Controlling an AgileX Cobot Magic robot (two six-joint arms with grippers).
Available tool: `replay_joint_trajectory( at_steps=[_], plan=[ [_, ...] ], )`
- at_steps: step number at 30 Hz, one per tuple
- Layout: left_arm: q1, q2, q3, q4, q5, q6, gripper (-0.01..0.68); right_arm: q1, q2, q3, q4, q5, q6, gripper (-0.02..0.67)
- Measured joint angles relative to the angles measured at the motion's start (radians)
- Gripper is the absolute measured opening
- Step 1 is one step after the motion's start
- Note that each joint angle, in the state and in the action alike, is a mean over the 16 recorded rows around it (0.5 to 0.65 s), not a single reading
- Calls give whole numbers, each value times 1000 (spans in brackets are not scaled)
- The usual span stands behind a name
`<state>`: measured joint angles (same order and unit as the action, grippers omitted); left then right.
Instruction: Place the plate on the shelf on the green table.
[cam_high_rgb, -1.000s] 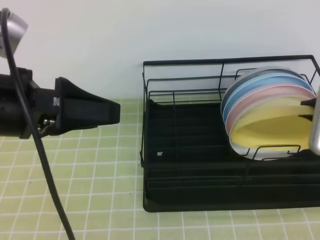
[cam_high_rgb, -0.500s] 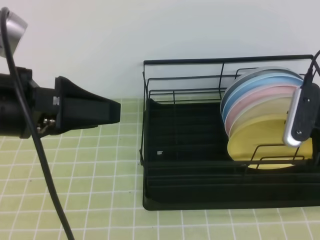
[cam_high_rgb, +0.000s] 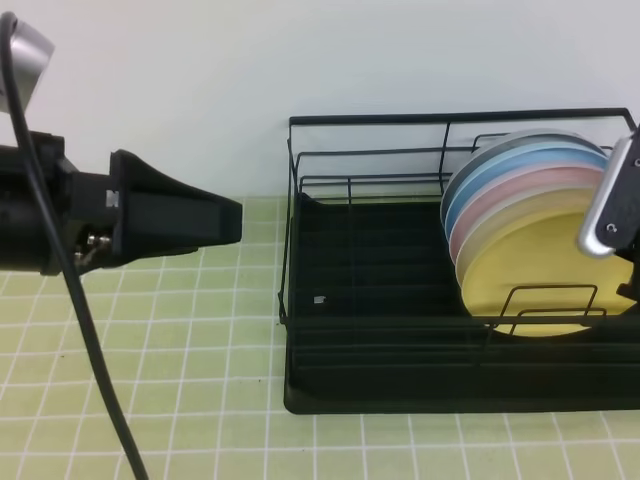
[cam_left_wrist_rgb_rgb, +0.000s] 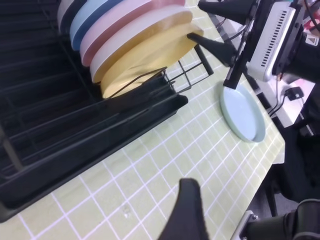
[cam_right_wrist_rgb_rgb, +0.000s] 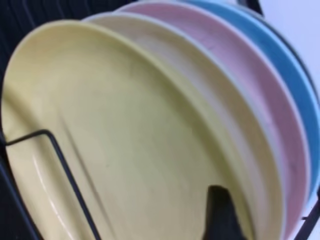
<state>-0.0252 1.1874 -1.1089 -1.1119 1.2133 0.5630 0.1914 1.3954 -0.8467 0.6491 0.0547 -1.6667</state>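
On the green table (cam_high_rgb: 150, 360) sat the shelf (cam_high_rgb: 380, 330), black wire with a ribbed tray base. No readable brand or writing anywhere; only a small pale tag (cam_high_rgb: 319, 299) on the rack wall, illegible. The plate (cam_high_rgb: 540, 270) was pale yellow, glossy, shallow raised rim, standing on edge in the rack's right end, frontmost of a stack with cream, pink and blue plates behind. Right gripper (cam_left_wrist_rgb_rgb: 217, 27) had jaws spread apart at the plate's rim, gripping nothing. Left gripper (cam_high_rgb: 170, 222) hovered over the tiles, well clear, fingers closed.
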Motion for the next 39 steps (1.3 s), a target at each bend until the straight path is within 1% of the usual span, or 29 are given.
replay_joint_trajectory(
  at_steps=[4,7,11,16,19,22,24,27,32,35,39],
  plan=[
    [0,0,0,7,0,0,506,-1,-69,0,68,-1,0,430],
    [0,0,0,22,0,-1,451,-1,-146,1,149,2,0,408],
    [0,-4,0,45,0,3,336,-2,-287,1,304,21,1,310],
    [0,-34,0,85,1,16,180,-2,-496,12,481,93,35,171],
    [0,-76,6,117,-4,23,101,-2,-609,36,545,138,101,89],
    [0,-143,25,151,-30,32,42,-3,-714,78,557,182,200,24],
    [0,-202,49,178,-58,37,19,-3,-771,117,535,207,275,4],
    [0,-309,103,224,-118,40,5,-3,-847,190,477,226,387,-4],
    [0,-509,255,288,-271,36,0,-3,-944,341,376,172,543,-4],
    [0,-622,383,302,-394,34,-1,-3,-983,438,344,123,589,-4],
    [0,-736,573,271,-573,33,-1,-3,-1017,553,366,56,604,-4]
  ],
)
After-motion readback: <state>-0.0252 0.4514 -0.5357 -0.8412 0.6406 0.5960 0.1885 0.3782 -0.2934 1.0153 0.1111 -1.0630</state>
